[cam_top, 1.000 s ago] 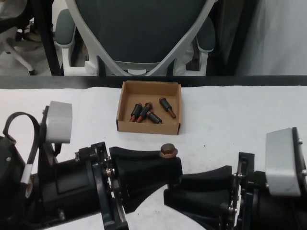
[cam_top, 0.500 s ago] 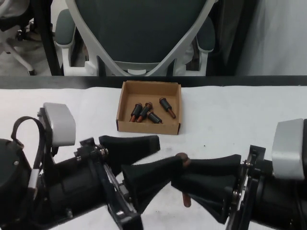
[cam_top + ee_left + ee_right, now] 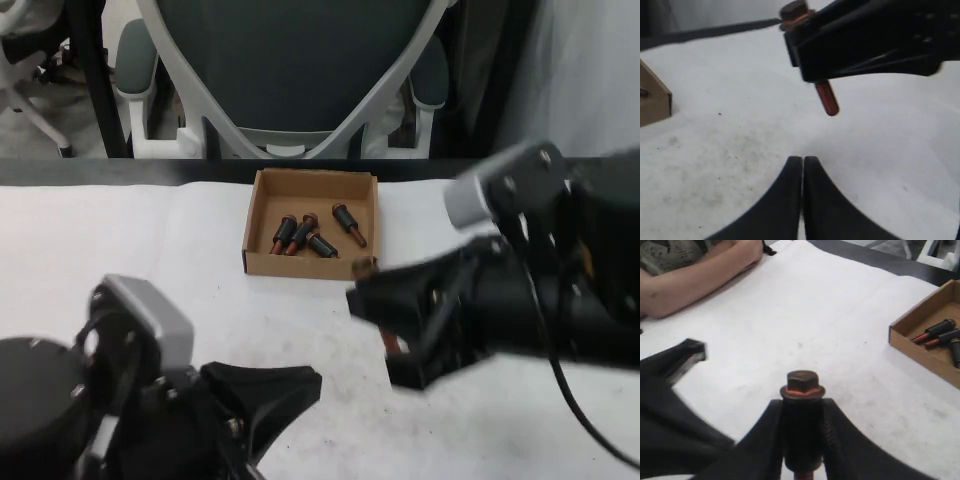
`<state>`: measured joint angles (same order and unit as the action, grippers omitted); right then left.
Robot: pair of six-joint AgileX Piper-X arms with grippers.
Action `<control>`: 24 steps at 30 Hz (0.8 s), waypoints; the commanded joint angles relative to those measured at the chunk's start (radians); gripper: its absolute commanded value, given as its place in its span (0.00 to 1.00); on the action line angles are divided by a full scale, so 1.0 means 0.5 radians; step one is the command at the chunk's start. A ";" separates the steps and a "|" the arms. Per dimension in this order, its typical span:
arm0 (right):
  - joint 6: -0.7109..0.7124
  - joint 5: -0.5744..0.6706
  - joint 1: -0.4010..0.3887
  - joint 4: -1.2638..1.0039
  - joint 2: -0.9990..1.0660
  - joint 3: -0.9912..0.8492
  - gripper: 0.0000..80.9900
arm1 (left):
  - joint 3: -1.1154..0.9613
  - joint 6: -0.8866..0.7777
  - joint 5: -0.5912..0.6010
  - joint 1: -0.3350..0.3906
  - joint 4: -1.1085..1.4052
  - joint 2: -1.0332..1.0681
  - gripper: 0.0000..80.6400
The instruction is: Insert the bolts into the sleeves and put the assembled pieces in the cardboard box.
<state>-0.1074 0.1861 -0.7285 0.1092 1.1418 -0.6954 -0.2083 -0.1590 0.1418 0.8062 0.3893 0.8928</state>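
My right gripper [image 3: 801,410] is shut on a black sleeve [image 3: 801,437] with a rust-red bolt through it; the hex head [image 3: 802,382] stands above the fingers. In the high view this gripper [image 3: 368,292] hangs just in front of the cardboard box [image 3: 262,262], with the bolt's red tip [image 3: 390,343] poking out below. The box holds several assembled pieces [image 3: 303,232]. My left gripper [image 3: 802,161] is shut on nothing, well above the white bench near its front edge [image 3: 298,382]. From it I see the held bolt's tip [image 3: 826,99] hanging above.
White cloth [image 3: 520,430] covers the bench. A person's forearm [image 3: 695,275] rests on the bench edge in the right wrist view. A grey chair [image 3: 290,70] stands behind the bench. The box corner [image 3: 655,102] lies off to one side of the left gripper.
The sleeve with the bolt went from between both grippers to the right gripper alone, which moved toward the box. The left gripper pulled back toward the front edge and shut.
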 commanded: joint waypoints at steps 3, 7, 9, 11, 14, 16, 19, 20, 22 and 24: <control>0.040 0.110 0.146 0.110 0.247 -0.233 0.00 | 0.129 0.024 -0.409 0.212 0.034 -0.266 0.01; 0.137 0.158 0.235 0.325 0.491 -0.480 0.00 | 0.235 0.134 -0.917 0.502 -0.042 -0.551 0.01; 0.182 0.195 0.276 0.427 0.630 -0.632 0.00 | 0.252 0.271 -1.109 0.628 -0.141 -0.657 0.01; 0.185 0.201 0.310 0.496 0.759 -0.777 0.00 | 0.251 0.419 -1.204 0.674 -0.253 -0.720 0.01; 0.229 0.273 0.363 0.585 0.986 -1.032 0.00 | 0.251 0.469 -1.194 0.595 -0.340 -0.741 0.01; 0.254 0.279 0.388 0.674 1.133 -1.210 0.00 | 0.251 0.469 -1.044 0.471 -0.341 -0.729 0.01; 0.323 0.284 0.408 0.820 1.321 -1.442 0.00 | 0.251 0.469 -0.734 0.134 -0.291 -0.671 0.01; 0.349 0.284 0.413 0.869 1.369 -1.528 0.00 | 0.251 0.446 -0.641 -0.008 -0.244 -0.640 0.01; 0.364 0.284 0.424 0.943 1.483 -1.687 0.00 | 0.251 0.318 -0.398 -0.319 -0.070 -0.559 0.01; 0.359 0.284 0.443 0.992 1.580 -1.820 0.00 | 0.251 0.270 -0.131 -0.620 0.089 -0.475 0.01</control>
<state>0.0605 0.3129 -0.5171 0.5789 1.8985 -1.5375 -0.0823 0.0105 -0.0636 0.5441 0.3436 0.6425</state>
